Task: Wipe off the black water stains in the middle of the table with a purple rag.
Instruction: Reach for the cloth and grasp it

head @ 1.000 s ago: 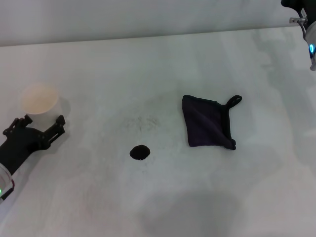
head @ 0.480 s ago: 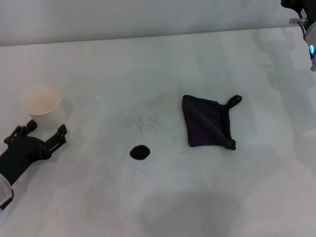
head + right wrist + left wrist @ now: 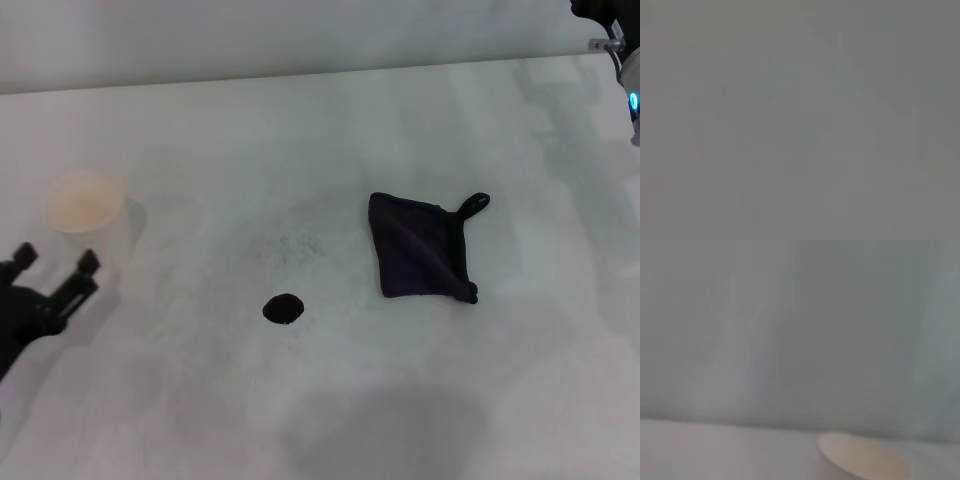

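Note:
The purple rag lies flat on the white table, right of centre, with its loop at the far right corner. The black water stain is a small round blot left of the rag and a little nearer me. My left gripper is open and empty at the left edge, just in front of the paper cup. Only part of my right arm shows at the far right corner; its gripper is out of view.
The white paper cup stands at the left and also shows in the left wrist view. A faint grey speckled smudge lies just beyond the stain. The right wrist view shows only plain grey.
My left gripper has drawn back from the cup, toward me and to the left, and stays open. The rag, stain and right arm have not moved.

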Robot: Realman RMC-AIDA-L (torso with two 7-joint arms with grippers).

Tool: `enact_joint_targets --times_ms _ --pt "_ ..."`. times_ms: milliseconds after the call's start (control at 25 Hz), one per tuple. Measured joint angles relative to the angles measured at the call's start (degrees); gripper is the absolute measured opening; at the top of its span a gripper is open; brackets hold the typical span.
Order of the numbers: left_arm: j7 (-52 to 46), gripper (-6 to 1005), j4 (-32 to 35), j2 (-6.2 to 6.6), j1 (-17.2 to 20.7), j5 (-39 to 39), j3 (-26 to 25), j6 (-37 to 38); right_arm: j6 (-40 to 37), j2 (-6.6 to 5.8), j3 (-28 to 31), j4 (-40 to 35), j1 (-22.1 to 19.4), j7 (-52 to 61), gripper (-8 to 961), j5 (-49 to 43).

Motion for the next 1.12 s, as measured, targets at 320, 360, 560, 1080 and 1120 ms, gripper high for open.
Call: enact_joint_targets --times_ms 320,360,560,1080,1120 --pt "0.6 883 -0.3 0.08 5.3 -11.1 -0.1 -9.7 0.6 -0.06 0.5 1.0 -0.1 0.0 840 0.3" --pt "0.5 883 -0.4 0.02 5.9 -13.4 -0.5 -10.4 0.8 -0.14 0.6 1.3 0.0 0.0 840 0.4" --pt "-0.5 883 -1.1 -0.27 6.4 -16.2 -10.4 -12.0 2.3 -0.37 1.7 1.4 -0.1 0.1 840 0.2" --pt "0.0 883 -3.4 0.44 -3.3 -16.3 -20.9 -2.3 30.8 -2.8 1.6 -12.0 1.1 3.0 840 -14.7" --pt "0.0 883 -3.2 0.54 -4.0 -16.3 -20.9 -0.8 35.3 -3.09 1.9 -13.7 2.0 3.0 841 -15.7"
